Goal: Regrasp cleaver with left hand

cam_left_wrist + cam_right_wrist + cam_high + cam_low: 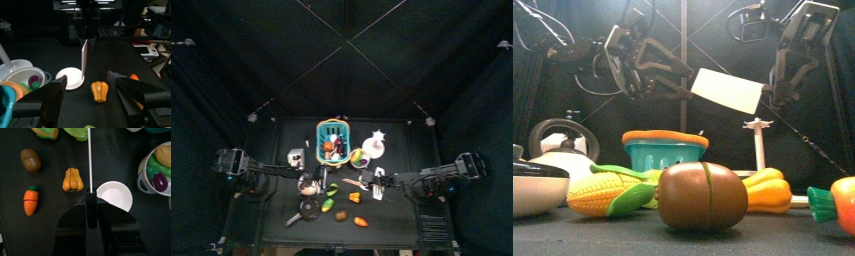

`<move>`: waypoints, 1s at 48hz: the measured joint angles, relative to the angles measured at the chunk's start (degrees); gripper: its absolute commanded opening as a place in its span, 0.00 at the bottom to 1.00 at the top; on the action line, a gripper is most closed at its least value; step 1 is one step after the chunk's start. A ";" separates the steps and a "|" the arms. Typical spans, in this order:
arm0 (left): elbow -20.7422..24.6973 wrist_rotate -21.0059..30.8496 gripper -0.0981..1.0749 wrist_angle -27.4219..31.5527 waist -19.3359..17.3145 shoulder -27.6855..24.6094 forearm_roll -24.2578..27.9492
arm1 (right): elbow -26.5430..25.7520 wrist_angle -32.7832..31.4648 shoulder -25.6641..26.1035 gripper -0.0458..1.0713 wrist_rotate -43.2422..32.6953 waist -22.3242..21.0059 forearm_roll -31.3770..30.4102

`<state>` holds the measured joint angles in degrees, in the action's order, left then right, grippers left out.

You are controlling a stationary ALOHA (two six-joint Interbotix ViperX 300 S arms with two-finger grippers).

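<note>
The cleaver (pixel 727 90) hangs in the air above the table, its white blade tilted. My right gripper (pixel 90 208) is shut on its handle, and in the right wrist view the blade (pixel 89 163) shows edge-on as a thin white line. My left gripper (pixel 85 79) is open and faces the cleaver (pixel 84 54) from a short distance, with nothing between its jaws. In the front view the left gripper (pixel 631 68) hangs to the left of the blade and the right gripper (pixel 784 80) to its right.
Toy food covers the table below: a white plate (pixel 115 195), an orange pepper (pixel 73 179), a carrot (pixel 31 200), a brown potato (pixel 30 159) and a bowl of vegetables (pixel 157 165). A teal basket (pixel 664 152) stands at the back, a kettle (pixel 564 145) on the left and corn nearer the front.
</note>
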<state>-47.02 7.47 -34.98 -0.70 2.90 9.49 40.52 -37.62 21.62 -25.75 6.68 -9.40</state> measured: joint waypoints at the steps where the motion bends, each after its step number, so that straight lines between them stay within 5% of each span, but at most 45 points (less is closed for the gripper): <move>1: 0.26 0.18 0.92 -0.18 -0.09 -0.35 0.70 | 0.00 -0.09 -0.26 0.29 0.00 -0.09 0.00; 28: 3.60 0.44 0.88 -3.96 -1.23 -6.15 0.53 | 0.00 0.09 -2.99 0.29 0.00 0.09 0.26; 48: 3.60 0.44 0.57 -4.04 -1.67 -6.24 0.09 | -0.35 -0.09 -3.43 0.29 -0.09 0.09 0.26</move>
<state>-43.42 7.91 -39.02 -2.37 -3.34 9.58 40.17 -37.71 18.19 -25.84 6.77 -9.14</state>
